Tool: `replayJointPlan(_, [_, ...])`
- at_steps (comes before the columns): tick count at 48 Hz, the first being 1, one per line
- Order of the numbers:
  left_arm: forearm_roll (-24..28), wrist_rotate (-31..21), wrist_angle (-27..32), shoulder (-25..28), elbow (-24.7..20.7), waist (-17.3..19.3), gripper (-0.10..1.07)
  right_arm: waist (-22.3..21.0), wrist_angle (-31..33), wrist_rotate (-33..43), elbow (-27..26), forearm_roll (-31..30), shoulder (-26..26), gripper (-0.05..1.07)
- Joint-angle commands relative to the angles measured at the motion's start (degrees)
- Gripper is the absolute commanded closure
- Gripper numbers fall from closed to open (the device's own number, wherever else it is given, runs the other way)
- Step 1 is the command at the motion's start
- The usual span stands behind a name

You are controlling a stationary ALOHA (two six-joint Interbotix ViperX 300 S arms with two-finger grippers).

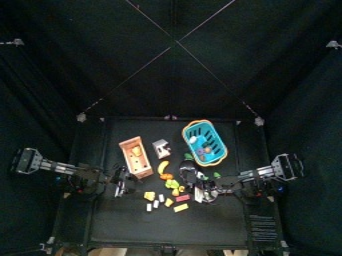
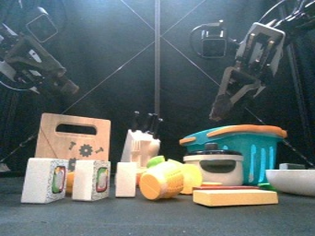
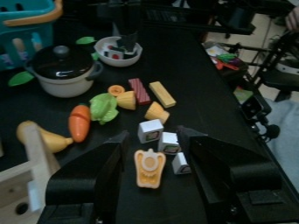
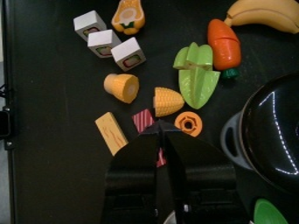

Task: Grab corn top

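The corn lies in pieces mid-table. A green-husked piece (image 4: 197, 72) lies beside two yellow cut pieces (image 4: 169, 101) (image 4: 121, 87). From the front the corn (image 2: 161, 181) shows as a yellow round under a green leaf. It also shows in the left wrist view (image 3: 105, 107). My right gripper (image 4: 165, 133) hangs above the table near the corn, jaws shut and empty. It is high in the front view (image 2: 229, 100). My left gripper (image 3: 153, 138) is open and empty, over a yellow pepper slice (image 3: 147, 166).
A black pot (image 4: 271, 122) and a carrot (image 4: 222, 42) lie close to the corn. Small white cartons (image 4: 112, 40), a banana (image 4: 263, 12), a yellow block (image 4: 112, 133), a teal basket (image 1: 205, 142), a wooden box (image 1: 135, 152) and a white bowl (image 2: 293, 178) crowd the table.
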Motion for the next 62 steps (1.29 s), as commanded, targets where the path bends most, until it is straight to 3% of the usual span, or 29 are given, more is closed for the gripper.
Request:
replayJointPlan(1, [0.5,0.3,-3.9,3.4,-2.4,-2.3,0.11,0.1,-1.0,0.1,-0.6,-0.4,0.0,0.56])
replayJointPlan(8, [1.0,-0.1,-6.3,8.2,-4.2,-3.5,0.10,0.1,-1.4,0.0,-0.4,-0.5,1.2,0.50])
replayJointPlan(18, [-5.2,0.2,-5.4,15.0,-8.4,-4.0,0.10,0.1,-1.1,0.0,-0.1,-0.6,2.7,0.41])
replayJointPlan(27, [-6.9,0.2,-3.7,18.5,-10.5,-4.3,0.10,0.5,-1.9,0.1,-0.4,-0.6,3.0,0.39])
replayJointPlan(39, [-3.0,0.6,-3.8,18.5,-9.9,-4.6,0.10,0.1,-3.4,0.1,-2.7,-0.5,6.1,0.18])
replayJointPlan(45, [-3.9,0.8,-3.8,18.0,-9.1,-4.2,0.10,0.1,-2.5,0.1,-4.0,-0.6,8.3,0.08])
replayJointPlan(62, [-7.3,0.7,-6.4,17.1,-6.6,-4.0,0.10,0.5,5.7,-0.1,-10.9,-1.1,15.1,0.07])
